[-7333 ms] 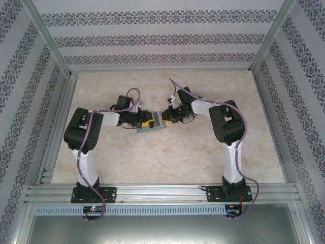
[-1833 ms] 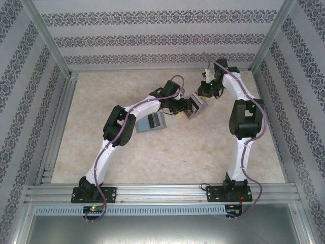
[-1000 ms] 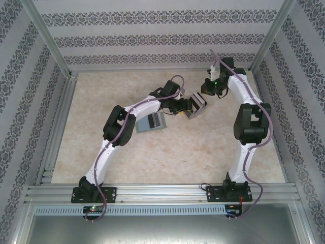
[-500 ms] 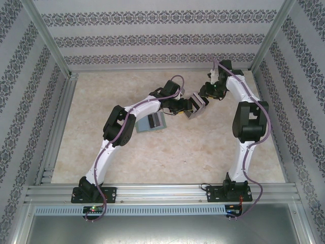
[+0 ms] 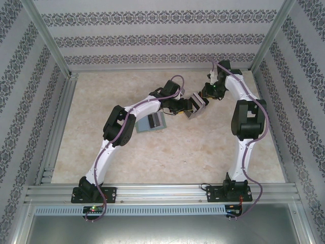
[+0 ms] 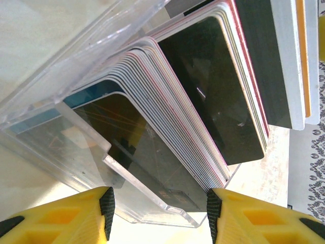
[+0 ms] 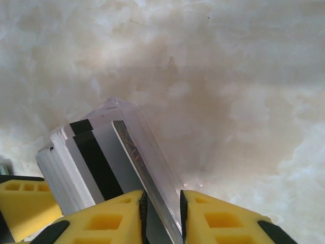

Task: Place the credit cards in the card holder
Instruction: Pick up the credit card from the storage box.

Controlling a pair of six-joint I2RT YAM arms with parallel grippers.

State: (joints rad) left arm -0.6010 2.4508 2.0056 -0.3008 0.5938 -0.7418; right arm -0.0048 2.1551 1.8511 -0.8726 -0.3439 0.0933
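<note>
The card holder (image 5: 151, 122) lies open on the table, pale green with a grey inside. To its right my left gripper (image 5: 184, 108) (image 6: 160, 213) holds a clear plastic box (image 5: 195, 104) (image 6: 76, 142) tilted, its pads on the box's sides. Several credit cards (image 6: 213, 86) stand packed in the box, some with dark faces. My right gripper (image 5: 204, 95) (image 7: 162, 213) is at the box's far end. Its jaws are pinched narrowly around the outermost dark card (image 7: 134, 157) and the clear box wall (image 7: 152, 147) beside it.
Pale marble-look tabletop (image 5: 177, 157) all round, fenced by patterned walls and metal frame rails (image 5: 56, 132). The left arm's elbow (image 5: 119, 129) hangs just left of the card holder.
The right gripper has drawn in a little toward the box's end, opened, and narrowed again onto the card's edge. The left arm has moved to the right with the box; the card holder has stayed put.
</note>
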